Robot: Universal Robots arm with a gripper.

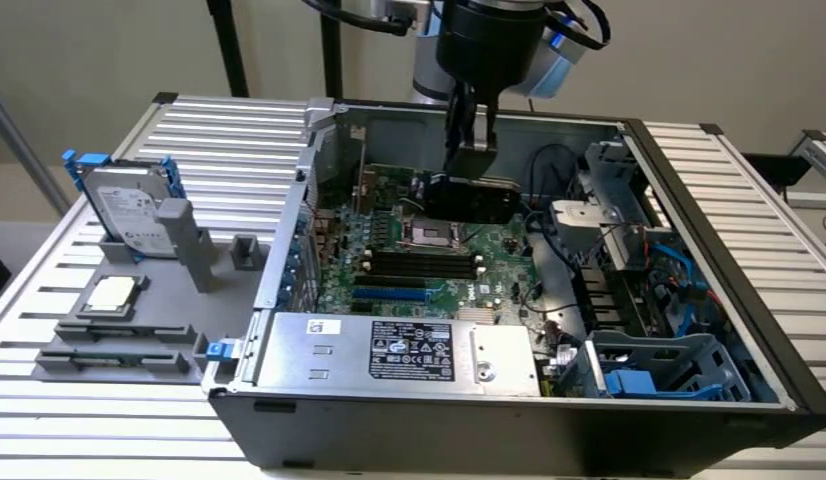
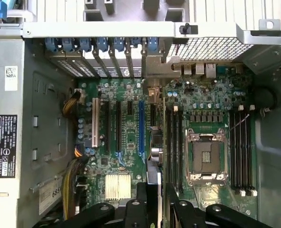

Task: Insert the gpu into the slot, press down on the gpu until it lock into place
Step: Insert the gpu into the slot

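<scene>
My gripper hangs down into the open computer case, shut on the gpu, a black card held above the motherboard near the silver processor socket. In the wrist view the gpu is seen edge-on, its metal bracket near the case's rear wall, clamped by the gripper. The bright-blue slot lies parallel to the card and just beside it, uncovered. In the exterior view the slot is nearer the power supply than the card is. The card is clear of the board.
The grey labelled power-supply box borders the board at the front. Black memory strips and the socket lie near the slot. A blue drive cage and cables fill the exterior view's right. A hard drive stands outside the case.
</scene>
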